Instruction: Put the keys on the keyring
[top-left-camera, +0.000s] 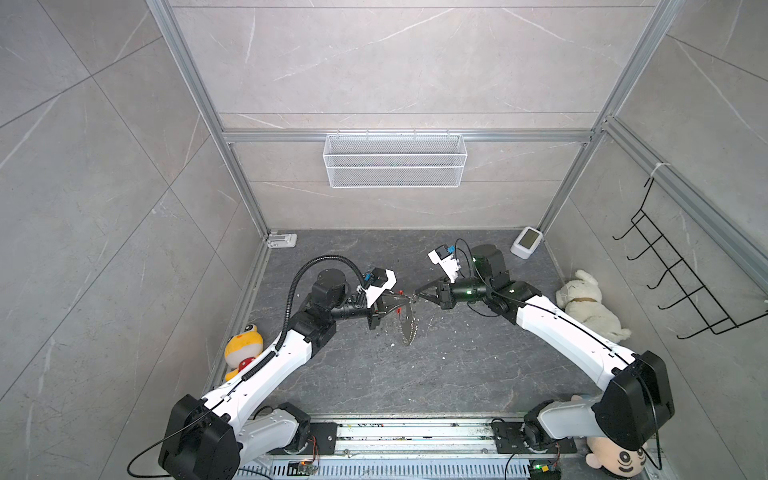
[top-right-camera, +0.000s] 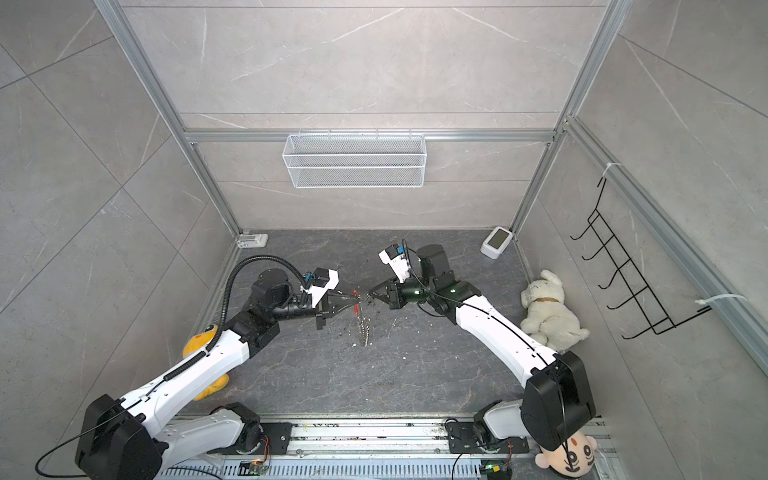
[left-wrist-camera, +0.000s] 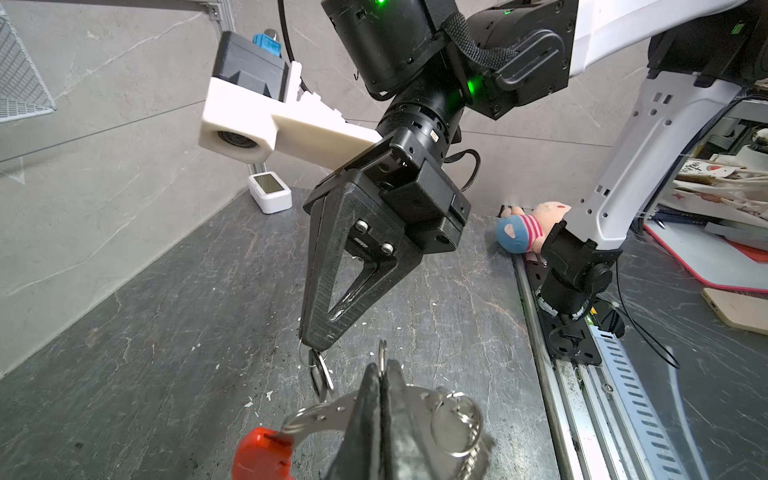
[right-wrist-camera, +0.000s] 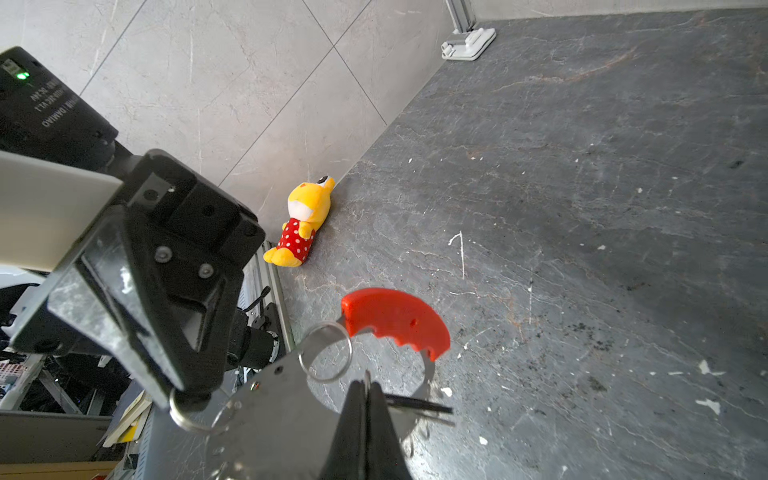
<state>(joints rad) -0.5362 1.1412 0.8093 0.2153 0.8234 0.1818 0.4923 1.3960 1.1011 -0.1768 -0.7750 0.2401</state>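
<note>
In both top views the two grippers meet tip to tip above the middle of the dark table. My left gripper (top-left-camera: 397, 300) (left-wrist-camera: 384, 368) is shut on the keyring (top-left-camera: 406, 326) (left-wrist-camera: 332, 411), a flat metal band with several split rings. The keyring's red bar (left-wrist-camera: 262, 453) (right-wrist-camera: 395, 320) sits near the jaws, and the rest hangs toward the table. My right gripper (top-left-camera: 417, 294) (right-wrist-camera: 368, 386) is shut on the keys (left-wrist-camera: 321, 372), a thin dark piece (right-wrist-camera: 419, 405) with a tiny ring. In the right wrist view that piece shows edge-on, just inside the keyring's open curve.
A yellow plush (top-left-camera: 243, 345) lies at the left wall, a white plush dog (top-left-camera: 590, 307) at the right wall, a doll (top-left-camera: 619, 457) by the right arm's base. A white device (top-left-camera: 527, 242) sits back right. A wire basket (top-left-camera: 395, 160) and black hook rack (top-left-camera: 685, 282) hang on the walls.
</note>
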